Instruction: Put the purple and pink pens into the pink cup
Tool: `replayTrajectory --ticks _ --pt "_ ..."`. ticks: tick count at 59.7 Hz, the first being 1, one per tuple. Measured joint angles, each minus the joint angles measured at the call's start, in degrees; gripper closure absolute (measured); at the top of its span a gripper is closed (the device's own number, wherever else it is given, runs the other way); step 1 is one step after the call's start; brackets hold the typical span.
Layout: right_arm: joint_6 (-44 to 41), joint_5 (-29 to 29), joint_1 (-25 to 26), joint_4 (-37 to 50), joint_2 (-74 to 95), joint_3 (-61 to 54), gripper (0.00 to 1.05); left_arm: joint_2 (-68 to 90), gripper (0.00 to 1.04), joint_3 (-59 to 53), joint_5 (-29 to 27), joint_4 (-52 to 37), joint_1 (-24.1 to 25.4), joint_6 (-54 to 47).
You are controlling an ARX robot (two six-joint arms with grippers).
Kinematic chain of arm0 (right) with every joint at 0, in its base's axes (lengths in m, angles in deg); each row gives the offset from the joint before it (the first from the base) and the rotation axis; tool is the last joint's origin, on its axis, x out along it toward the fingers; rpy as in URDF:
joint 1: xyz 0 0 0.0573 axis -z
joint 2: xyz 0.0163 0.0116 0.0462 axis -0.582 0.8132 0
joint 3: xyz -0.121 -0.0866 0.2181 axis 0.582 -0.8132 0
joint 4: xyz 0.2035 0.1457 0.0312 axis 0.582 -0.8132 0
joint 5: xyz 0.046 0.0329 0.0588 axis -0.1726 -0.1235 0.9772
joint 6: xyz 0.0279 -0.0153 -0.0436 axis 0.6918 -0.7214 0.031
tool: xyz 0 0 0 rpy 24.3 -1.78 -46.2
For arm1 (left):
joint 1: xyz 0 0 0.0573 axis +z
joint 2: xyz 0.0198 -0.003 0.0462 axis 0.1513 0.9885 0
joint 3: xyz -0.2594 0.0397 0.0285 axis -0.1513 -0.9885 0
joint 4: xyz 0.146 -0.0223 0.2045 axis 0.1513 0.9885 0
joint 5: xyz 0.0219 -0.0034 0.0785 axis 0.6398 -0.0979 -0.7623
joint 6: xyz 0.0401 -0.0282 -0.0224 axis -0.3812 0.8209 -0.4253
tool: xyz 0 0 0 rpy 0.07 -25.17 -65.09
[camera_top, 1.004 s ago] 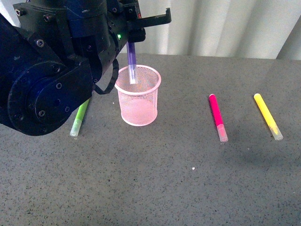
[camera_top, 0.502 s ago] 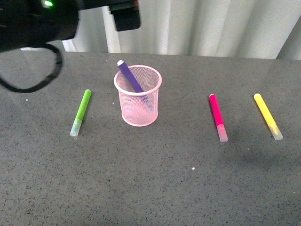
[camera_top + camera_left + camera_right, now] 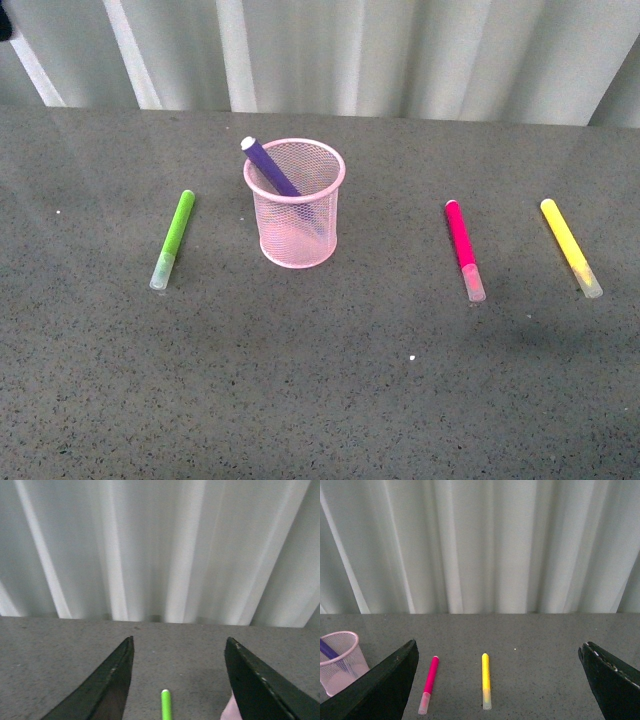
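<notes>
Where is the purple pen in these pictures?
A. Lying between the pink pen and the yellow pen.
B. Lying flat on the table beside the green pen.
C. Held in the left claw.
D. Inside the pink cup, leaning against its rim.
D: the purple pen stands tilted inside the pink mesh cup, and its upper end sticks out over the rim.

The pink cup (image 3: 294, 205) is fine wire mesh; the table (image 3: 330, 380) is matt, speckled grey.
</notes>
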Motion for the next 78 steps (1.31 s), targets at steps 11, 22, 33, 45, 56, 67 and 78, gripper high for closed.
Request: replayTrajectory --ticks 11,22,33,45,56,67,78 --pt "0.0 0.0 0.0 0.0 0.0 0.0 0.07 -7.4 0.78 -7.3 3.8 0.2 4.1 -0.7" --pt "0.0 0.0 0.0 0.0 0.0 0.0 0.07 -15.1 1.01 -12.4 7.1 2.7 7.3 -1.2" --pt "0.0 0.0 0.0 0.0 0.0 0.0 0.07 -22.1 1.01 -15.8 9.5 6.5 9.7 -1.3" --pt "0.0 0.0 0.0 0.0 0.0 0.0 0.07 -27.3 1.01 -20.1 15.0 7.6 14.4 -1.3" --pt "0.0 0.0 0.0 0.0 0.0 0.0 0.07 -35.1 1.01 -20.5 15.6 13.9 16.2 -1.3" --pt "0.0 0.0 0.0 0.0 0.0 0.0 0.07 -42.5 1.01 -20.6 15.6 20.8 16.2 -1.3" --pt "0.0 0.0 0.0 0.0 0.0 0.0 0.07 -48.7 1.01 -20.6 15.6 26.6 16.2 -1.3"
